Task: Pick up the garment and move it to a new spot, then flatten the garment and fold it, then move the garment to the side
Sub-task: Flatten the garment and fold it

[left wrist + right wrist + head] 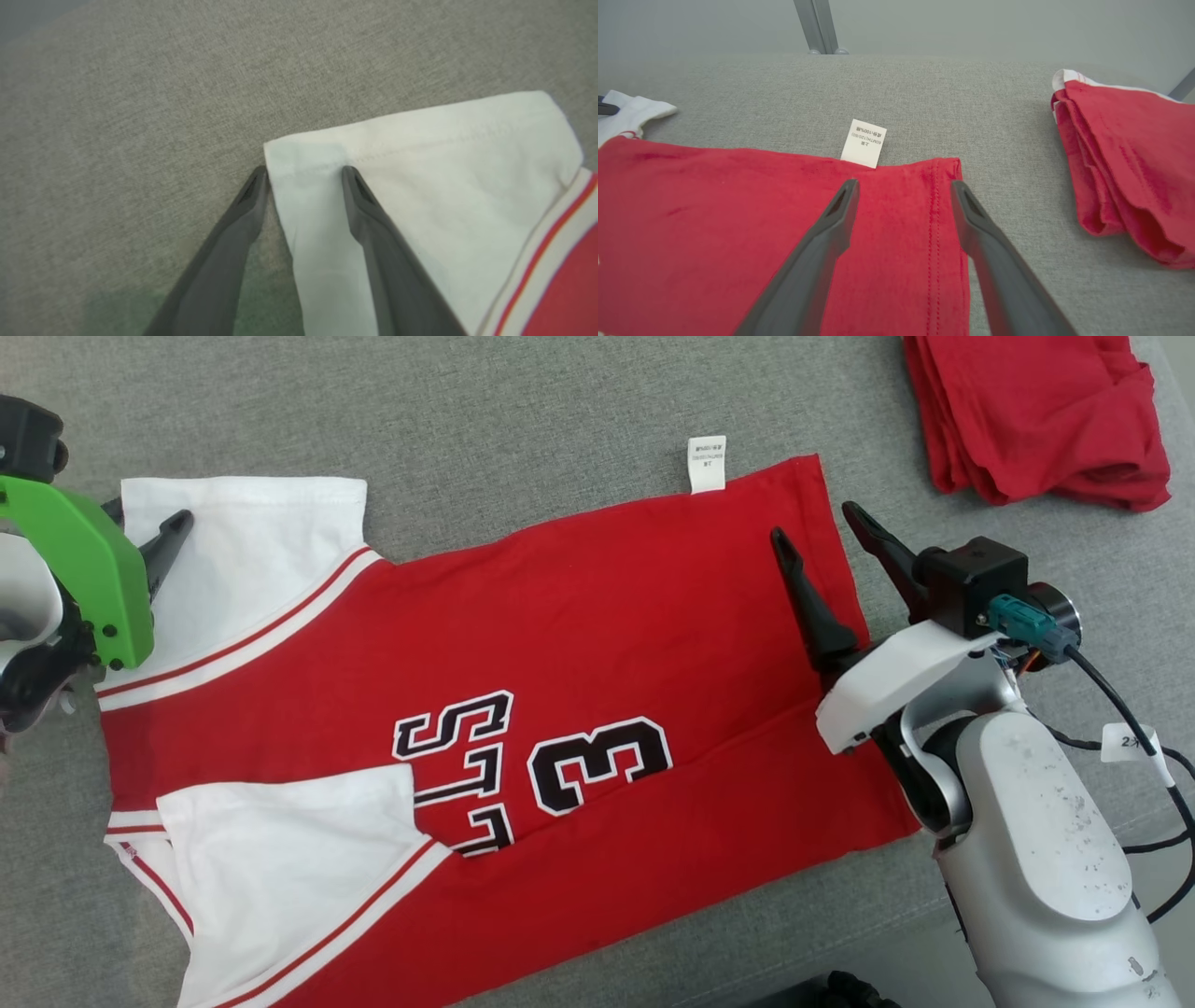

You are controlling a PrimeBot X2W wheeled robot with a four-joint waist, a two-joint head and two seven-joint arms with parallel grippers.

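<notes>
A: Red garment (597, 644) lies flat on the grey surface (560, 411), near sleeve (280, 840) tucked in over the print.
B: Hands?
A: Left hand (303, 170) apart, straddling the far sleeve (252, 532) corner. Right hand (903, 184) apart over the hem corner by the tag (864, 142). Both hold nothing. Looks like setup for the far-edge fold.
B: Folded red pile (1036, 411) beyond?
A: Well apart, likely the done stack.
</notes>
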